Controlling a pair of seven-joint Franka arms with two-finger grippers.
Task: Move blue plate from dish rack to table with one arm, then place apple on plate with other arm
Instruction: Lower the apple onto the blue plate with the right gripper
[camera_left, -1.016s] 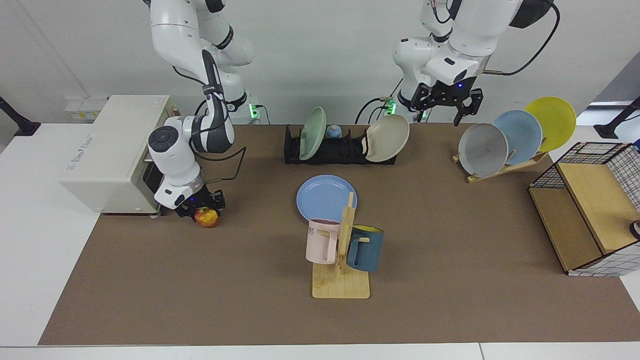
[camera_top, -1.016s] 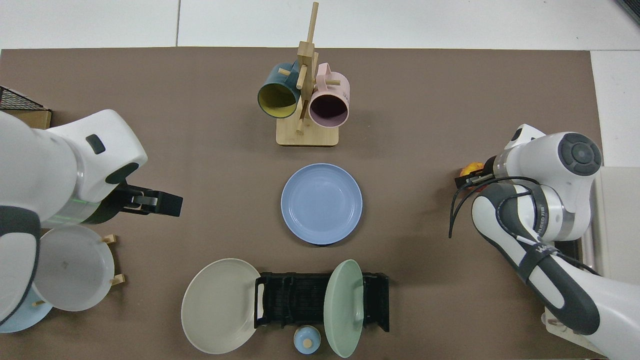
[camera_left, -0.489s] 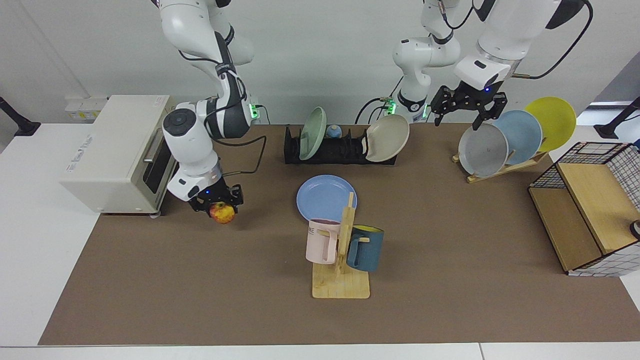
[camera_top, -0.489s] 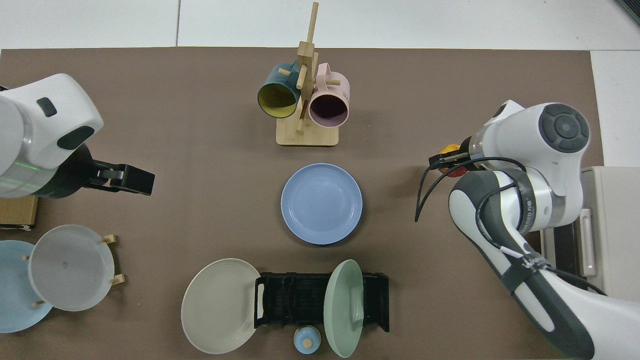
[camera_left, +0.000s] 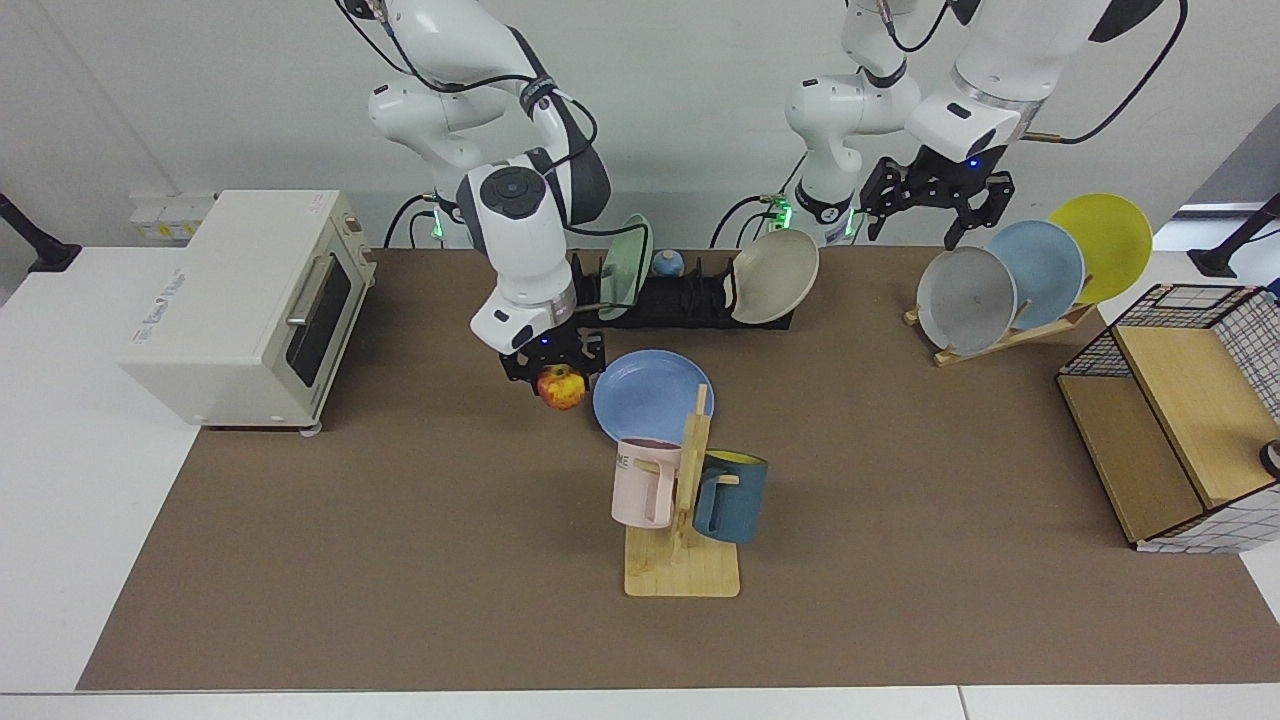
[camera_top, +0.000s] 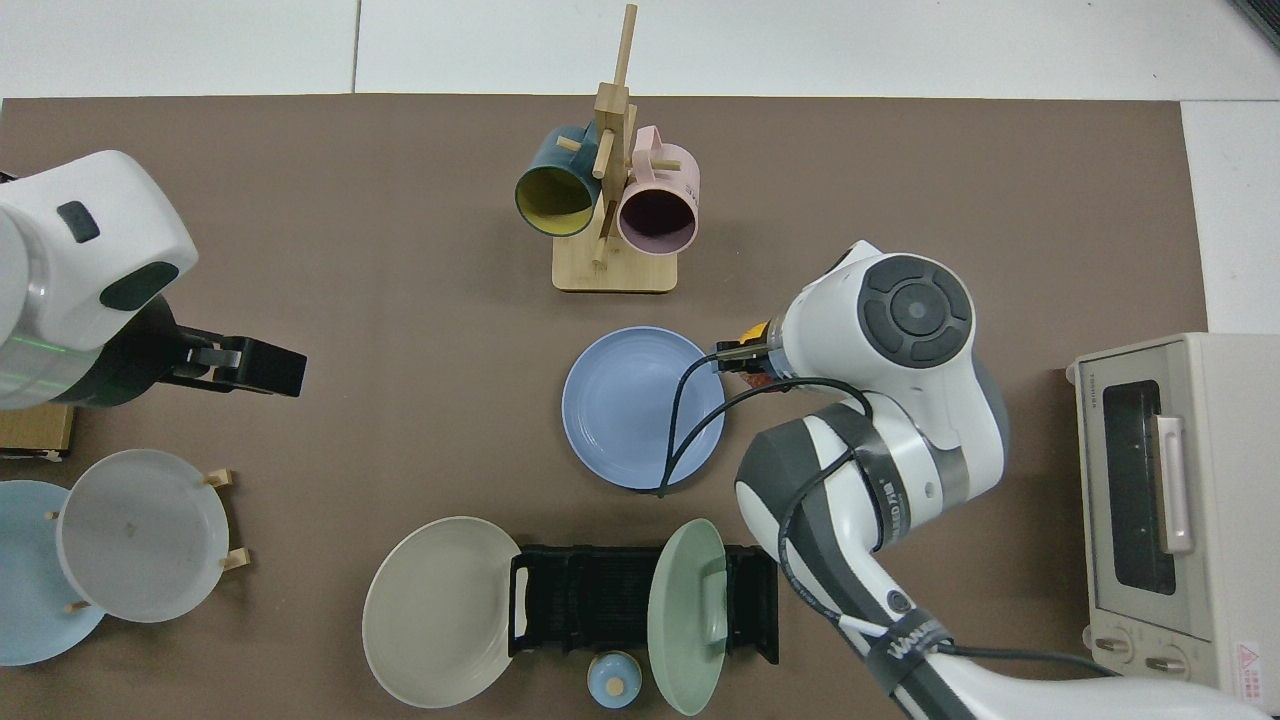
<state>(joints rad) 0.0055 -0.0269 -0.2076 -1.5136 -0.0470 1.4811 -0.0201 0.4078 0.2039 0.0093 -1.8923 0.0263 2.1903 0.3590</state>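
The right gripper pinches the apple between its fingers and holds it in the air just beside the blue plate, at the rim nearest the toaster oven. In the top view the right arm's wrist hides most of the fruit; only a sliver of it shows at the plate's edge, so whether it already overhangs the rim is hard to say. The plate lies flat on the table, between the dish rack and the mug tree.

The left gripper hangs with its fingers spread and nothing between them, above the back of the table near the grey plate on the wooden stand; this arm waits.

Half a second ago the right gripper held the apple just in front of the toaster oven; it has since carried it across to the plate's side, and the arm now stands beside the rack's green plate. The left gripper has barely shifted. The blue plate lies where it lay
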